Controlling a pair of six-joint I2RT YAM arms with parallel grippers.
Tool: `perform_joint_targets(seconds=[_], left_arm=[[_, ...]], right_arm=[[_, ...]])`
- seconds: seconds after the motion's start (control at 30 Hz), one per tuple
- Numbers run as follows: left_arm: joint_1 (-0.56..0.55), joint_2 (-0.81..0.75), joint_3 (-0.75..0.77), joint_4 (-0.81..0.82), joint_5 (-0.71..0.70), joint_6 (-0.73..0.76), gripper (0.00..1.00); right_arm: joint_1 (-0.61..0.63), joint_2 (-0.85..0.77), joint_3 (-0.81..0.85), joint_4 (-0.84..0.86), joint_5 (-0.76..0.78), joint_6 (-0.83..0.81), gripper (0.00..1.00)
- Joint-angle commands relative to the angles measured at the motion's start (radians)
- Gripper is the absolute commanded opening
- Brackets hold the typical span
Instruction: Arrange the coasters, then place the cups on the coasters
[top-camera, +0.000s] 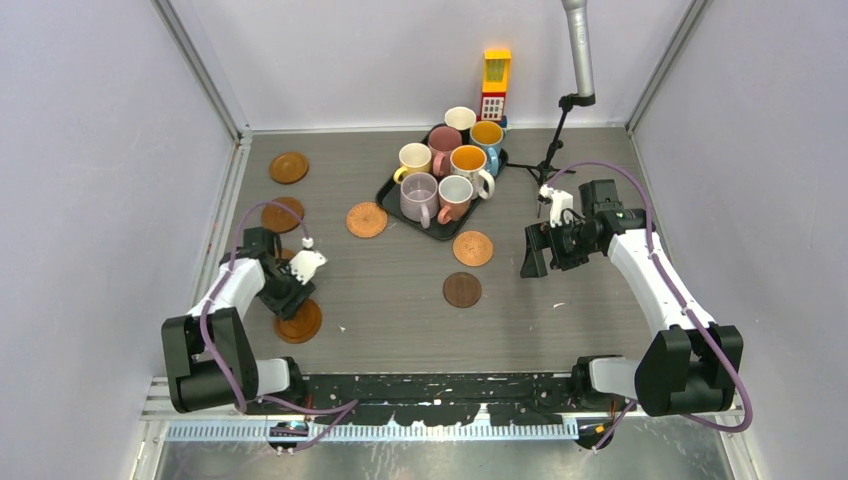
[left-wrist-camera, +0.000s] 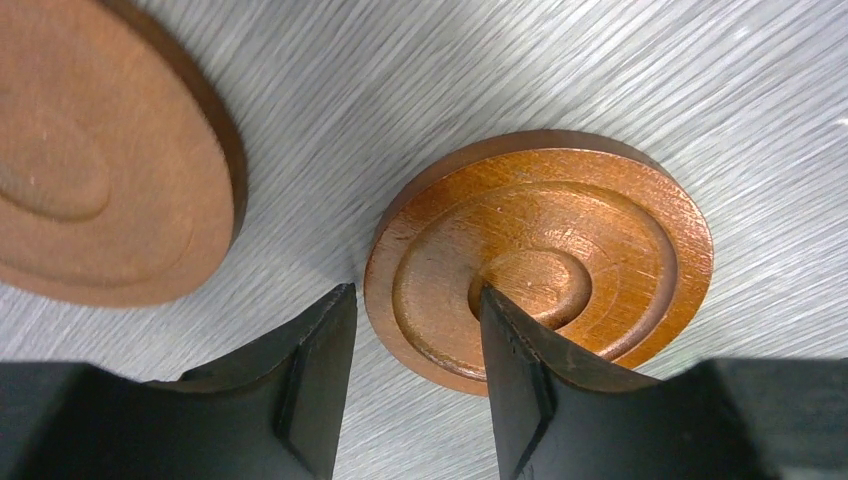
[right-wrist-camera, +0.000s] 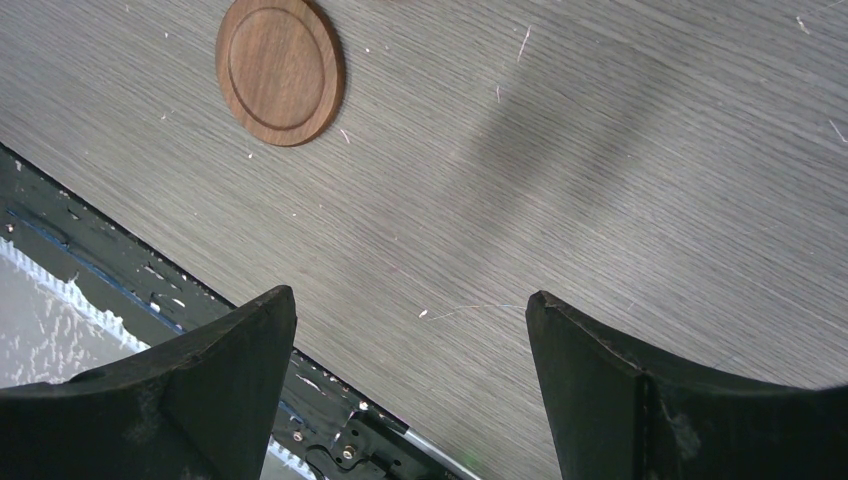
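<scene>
Several brown coasters lie loose on the table, among them ones at the far left, mid-table and right of centre. My left gripper is low over a ringed orange coaster. In the left wrist view its open jaws straddle that coaster's left rim, one finger beside it and one over its middle. A second coaster lies just to its left. Several cups stand on the black tray. My right gripper hangs open and empty above the table, short of a dark coaster.
A yellow-red toy block tower stands behind the tray. A black camera stand rises at the back right. The table's front edge with its black rail lies well in front of my right gripper. Walls close in both sides.
</scene>
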Motion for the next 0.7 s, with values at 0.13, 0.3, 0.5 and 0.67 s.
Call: perform_joint_targets(seconds=[0.13, 0.3, 0.5, 0.67], left_arm=[[0.224, 0.028, -0.015, -0.04, 0.001, 0.233, 0.49], [0.315, 0.047, -0.001, -0.049, 0.0, 0.306, 0.48], [0.359, 0.063, 0.007, -0.054, -0.005, 0.357, 0.49], [0.361, 0.041, 0.039, -0.102, 0.016, 0.353, 0.58]], right_arm=[[-0.005, -0.012, 0.04, 0.017, -0.007, -0.01, 0.89], [-0.005, -0.009, 0.037, 0.018, -0.009, -0.012, 0.89], [-0.005, -0.008, 0.036, 0.018, -0.009, -0.012, 0.89], [-0.005, -0.012, 0.035, 0.018, -0.012, -0.012, 0.89]])
